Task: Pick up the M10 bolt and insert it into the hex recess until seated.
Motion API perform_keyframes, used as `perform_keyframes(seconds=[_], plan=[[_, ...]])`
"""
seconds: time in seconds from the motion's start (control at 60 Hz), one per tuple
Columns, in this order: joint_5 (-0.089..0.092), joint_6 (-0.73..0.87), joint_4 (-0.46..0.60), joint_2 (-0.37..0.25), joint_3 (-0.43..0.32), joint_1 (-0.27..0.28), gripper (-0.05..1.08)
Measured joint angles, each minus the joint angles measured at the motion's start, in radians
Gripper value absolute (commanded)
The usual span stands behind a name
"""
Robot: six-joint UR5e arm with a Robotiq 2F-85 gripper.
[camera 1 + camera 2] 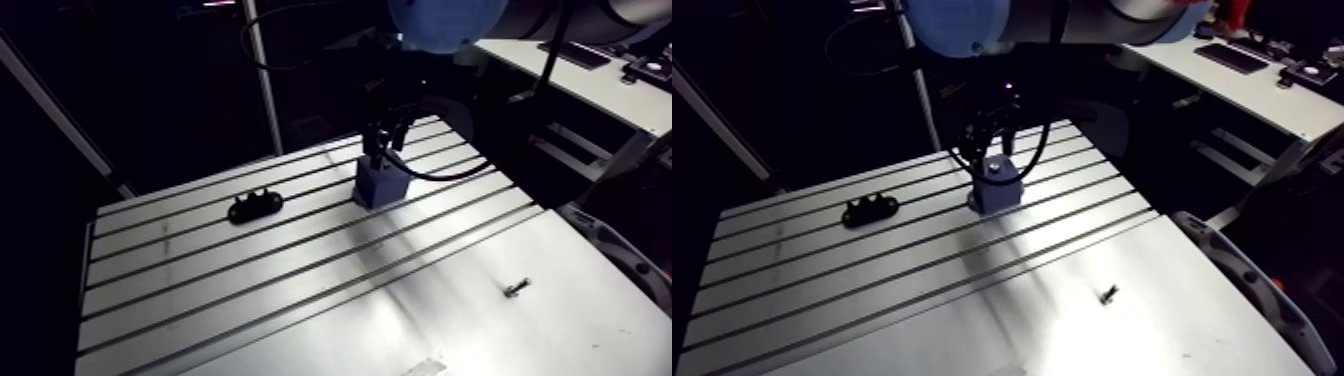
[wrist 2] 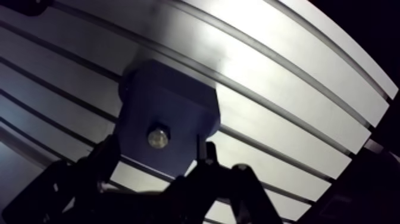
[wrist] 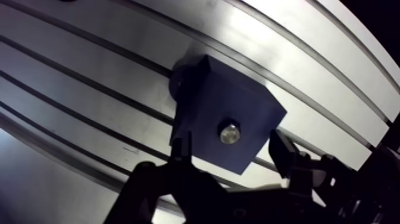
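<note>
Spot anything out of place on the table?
One thing: a small screw lies loose on the smooth plate, well away from the blue block. The bolt sits in the block's top, under the open gripper.

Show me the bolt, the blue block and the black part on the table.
bolt (image 3: 230,133), wrist view, middle of its shiny head.
blue block (image 1: 378,190), arm view, its lit front face.
black part (image 1: 254,206), arm view, centre of its body.
</note>
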Motion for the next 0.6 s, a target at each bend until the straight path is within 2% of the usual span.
perform_keyframes(seconds=[0.217, 0.333, 0.35, 0.367, 0.383, 0.4, 0.417, 0.433, 0.45, 0.467, 0.483, 0.5, 0.517, 0.533, 0.567, 0.583, 0.6], plan=[[0.010, 0.062, 0.000, -0.016, -0.014, -0.001, 0.02], [0.009, 0.131, 0.011, -0.022, -0.022, -0.001, 0.10], [0.008, 0.143, 0.014, -0.023, -0.023, -0.001, 0.15], [0.008, 0.154, 0.017, -0.023, -0.024, -0.001, 0.15], [0.008, 0.167, 0.021, -0.024, -0.026, -0.001, 0.26], [0.007, 0.179, 0.025, -0.024, -0.027, -0.001, 0.26], [0.007, 0.192, 0.029, -0.025, -0.028, -0.001, 0.36], [0.007, 0.203, 0.033, -0.025, -0.029, -0.001, 0.36], [0.006, 0.214, 0.037, -0.025, -0.030, -0.001, 0.45], [0.006, 0.225, 0.040, -0.026, -0.031, 0.000, 0.45], [0.005, 0.237, 0.044, -0.026, -0.032, 0.000, 0.57], [0.005, 0.248, 0.048, -0.026, -0.033, 0.000, 0.57], [0.005, 0.259, 0.051, -0.026, -0.034, 0.000, 0.67], [0.005, 0.271, 0.055, -0.026, -0.035, 0.000, 0.67], [0.004, 0.290, 0.060, -0.026, -0.036, 0.001, 0.88], [0.004, 0.301, 0.062, -0.027, -0.037, 0.001, 0.88], [0.004, 0.312, 0.064, -0.027, -0.038, 0.002, 0.94]])
